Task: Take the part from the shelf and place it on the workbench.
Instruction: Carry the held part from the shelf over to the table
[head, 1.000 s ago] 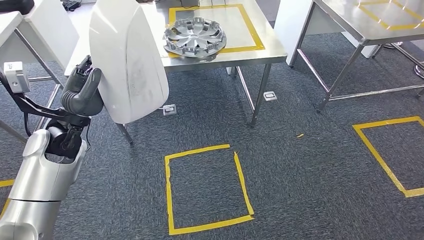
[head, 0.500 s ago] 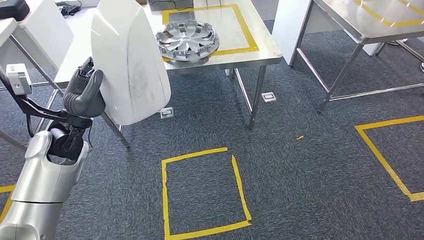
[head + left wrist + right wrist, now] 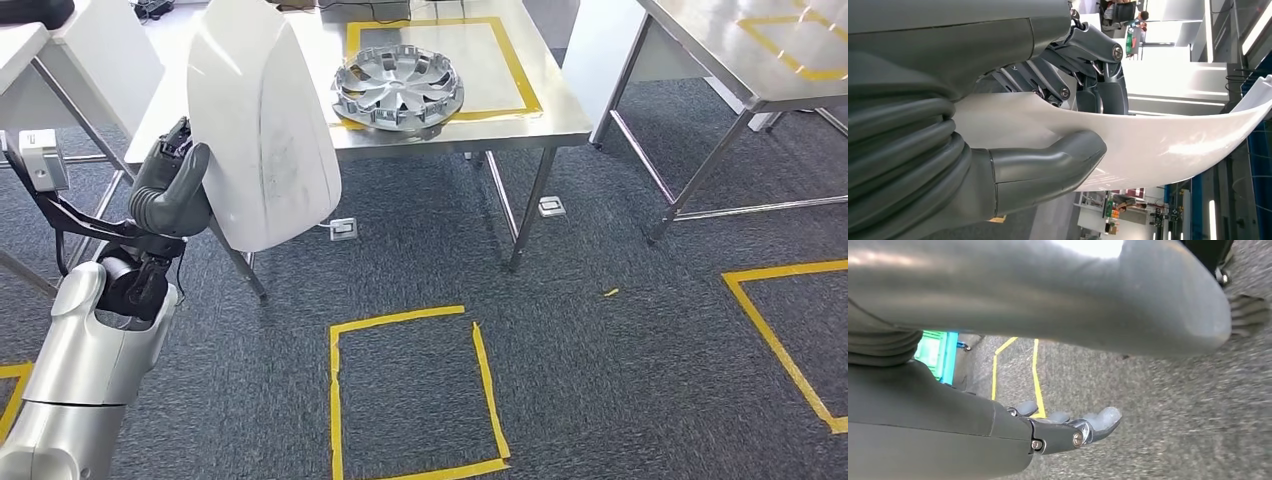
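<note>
My left hand (image 3: 170,188) grips a large white curved panel (image 3: 262,120), held upright at my left side above the carpet. In the left wrist view the thumb (image 3: 1048,167) presses one face of the white panel (image 3: 1168,142) and the dark fingers (image 3: 1068,75) clamp the other. The steel workbench (image 3: 520,100) stands ahead, marked with a yellow tape rectangle (image 3: 515,60); a silver wheel cover (image 3: 398,88) lies on it. My right hand (image 3: 1068,432) hangs over the carpet with fingers apart and holds nothing.
A second steel table (image 3: 740,60) stands at the right. White furniture (image 3: 95,50) is at the far left. Yellow tape squares (image 3: 410,390) mark the grey carpet, another (image 3: 790,330) at the right. Small floor socket boxes lie under and beside the bench.
The whole picture shifted as the camera moved: the workbench and floor marks slid a little right and down. My left hand keeps the same hold on the panel.
</note>
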